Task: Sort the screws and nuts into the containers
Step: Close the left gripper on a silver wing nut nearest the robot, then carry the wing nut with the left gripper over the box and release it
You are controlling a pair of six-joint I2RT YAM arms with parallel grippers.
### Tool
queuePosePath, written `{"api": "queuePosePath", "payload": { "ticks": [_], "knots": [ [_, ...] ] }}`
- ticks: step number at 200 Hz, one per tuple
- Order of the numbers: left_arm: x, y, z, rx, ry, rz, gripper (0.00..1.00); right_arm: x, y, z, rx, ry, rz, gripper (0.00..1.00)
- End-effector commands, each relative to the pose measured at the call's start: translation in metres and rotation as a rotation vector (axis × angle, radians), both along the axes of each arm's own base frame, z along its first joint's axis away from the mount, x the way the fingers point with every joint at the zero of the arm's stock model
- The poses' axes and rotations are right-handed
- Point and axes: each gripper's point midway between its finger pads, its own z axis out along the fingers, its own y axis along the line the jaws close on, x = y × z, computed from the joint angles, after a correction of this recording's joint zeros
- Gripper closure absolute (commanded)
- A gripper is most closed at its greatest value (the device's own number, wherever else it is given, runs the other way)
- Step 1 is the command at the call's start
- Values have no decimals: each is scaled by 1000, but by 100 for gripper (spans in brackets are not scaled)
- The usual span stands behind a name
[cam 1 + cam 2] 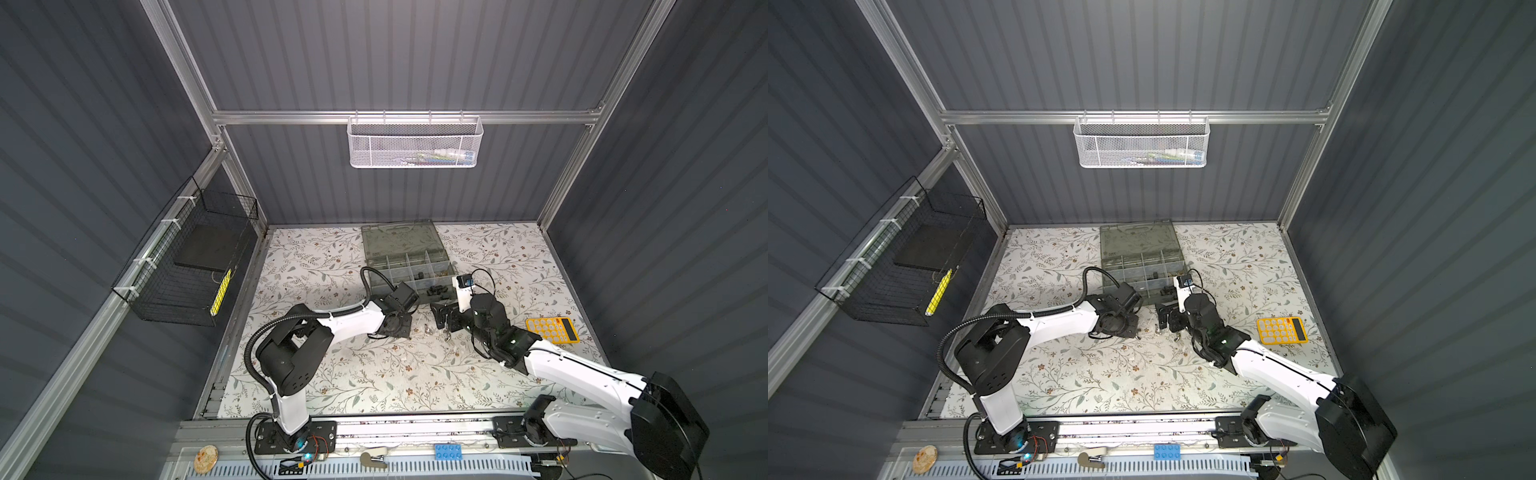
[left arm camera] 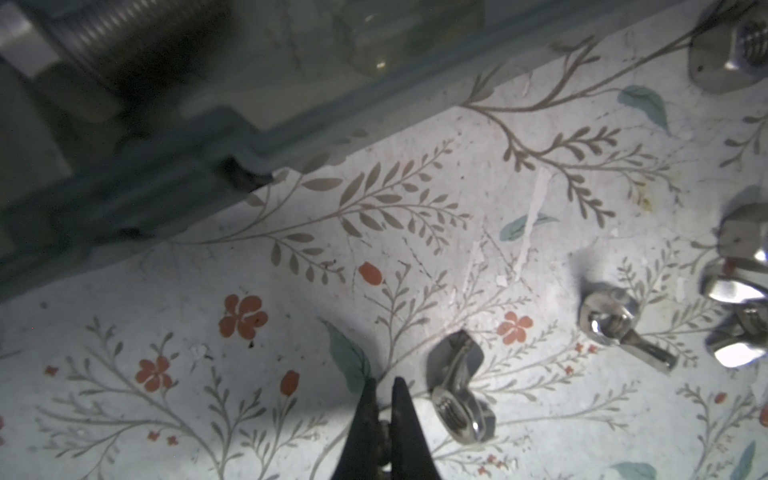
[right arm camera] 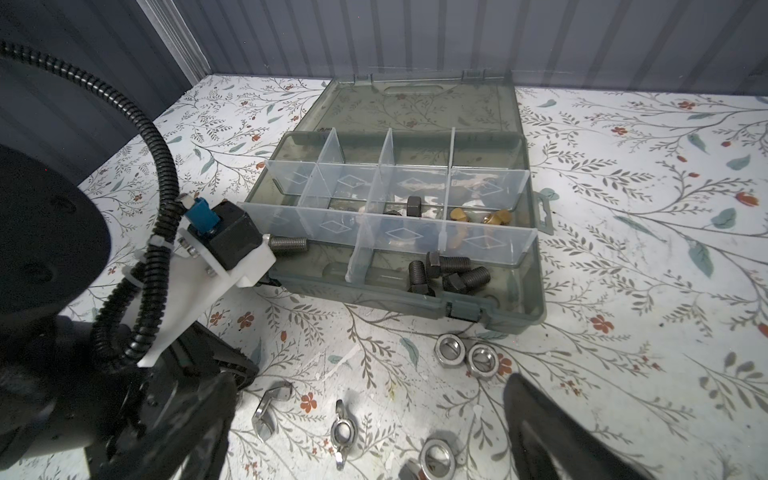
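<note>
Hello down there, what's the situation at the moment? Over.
Left gripper shut beside a wing nut, nothing clearly held. Right gripper open over loose silver hex nuts. Black bolts, brass pieces already in the organiser case. Both close together.

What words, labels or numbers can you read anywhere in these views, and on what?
None can be read.
Calculator: key markings too small to read.
Items in the white basket: labels blurred behind the mesh.
Yellow strip in the black basket: marks too small to read.
Dividers: only embossed diamond outlines, no words.
</note>
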Motion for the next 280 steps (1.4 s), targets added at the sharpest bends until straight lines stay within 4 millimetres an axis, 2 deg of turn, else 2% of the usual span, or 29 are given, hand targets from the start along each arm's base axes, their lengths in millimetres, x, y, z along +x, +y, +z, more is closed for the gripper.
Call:
{"api": "queuePosePath", "payload": {
  "ticks": [1, 43, 82, 90, 95, 107, 111, 113, 117, 160, 187, 206, 280],
  "knots": [
    [3, -3, 9, 9, -19, -20, 96, 0, -1, 0, 2, -1, -15, 1],
    [11, -13, 31, -28, -56, -34, 97, 0, -4, 1, 5, -4, -27, 1],
    [29, -33, 61, -93, -93, -50, 98, 0, -6, -1, 14, 2, -35, 1],
    [35, -38, 67, -116, -97, -51, 98, 1, -7, -2, 19, 4, -39, 1],
    [40, -40, 71, -131, -98, -49, 99, 0, -9, 8, 42, -16, -40, 1],
    [51, -45, 80, -168, -98, -42, 100, 0, -11, 8, 58, -13, -46, 1],
    [53, -44, 78, -169, -88, -39, 100, 1, -13, 8, 63, -10, -49, 1],
    [59, -48, 89, -191, -107, -38, 100, 1, -13, 9, 67, -11, -49, 1],
    [65, -51, 95, -208, -114, -36, 100, 1, -14, 8, 72, -8, -50, 1],
    [109, -50, 115, -297, -122, 8, 100, 1, -18, 10, 106, -5, -51, 1],
    [133, -46, 118, -317, -134, 33, 100, 2, -18, 11, 117, -2, -49, 1],
    [149, -43, 112, -318, -136, 53, 100, 2, -17, 10, 123, 3, -43, 1],
    [200, -24, 68, -313, -119, 141, 100, 3, -10, 4, 142, 28, -17, 1]
  ]
}}
